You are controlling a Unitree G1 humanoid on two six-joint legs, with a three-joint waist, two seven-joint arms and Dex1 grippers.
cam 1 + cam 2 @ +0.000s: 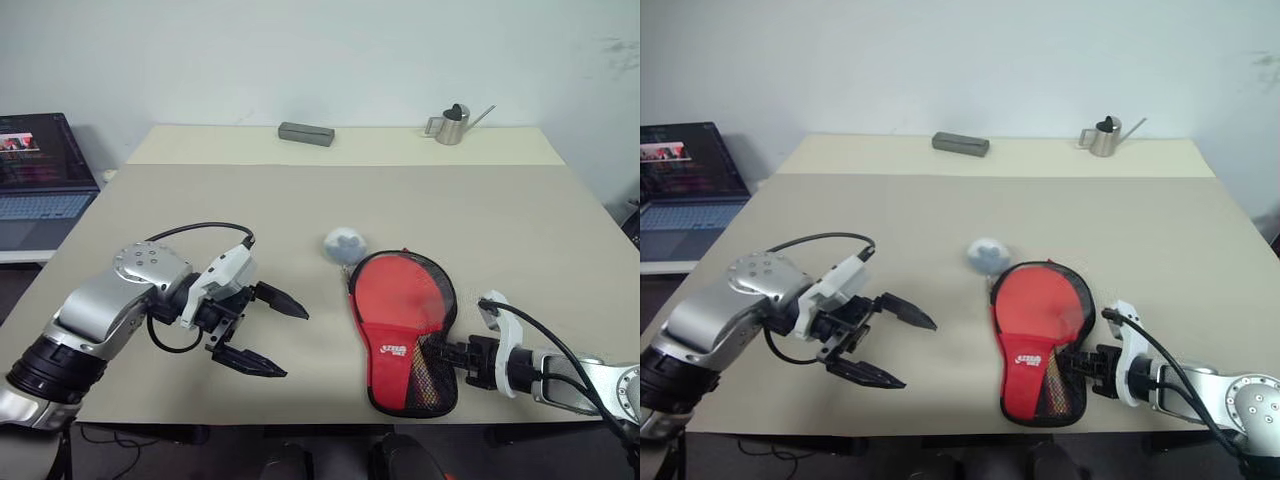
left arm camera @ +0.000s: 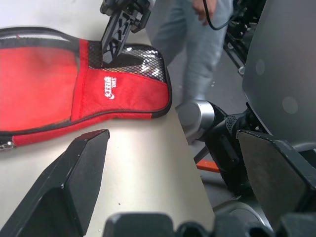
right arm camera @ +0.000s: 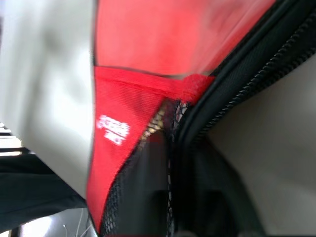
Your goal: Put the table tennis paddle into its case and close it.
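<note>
Beige surface (image 1: 200,190) under a plain wall; the case (image 1: 405,330) lies near its front edge, red window up, the paddle (image 1: 400,300) showing inside; right hand (image 1: 448,352) sits at the mesh end, grip unclear; left hand (image 1: 268,335) waits well apart, fingers spread.

Unreadable white logo on case (image 1: 402,330)

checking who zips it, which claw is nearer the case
Right. The right claw is at the case's mesh end; the left claw hovers well off its other side.
</note>
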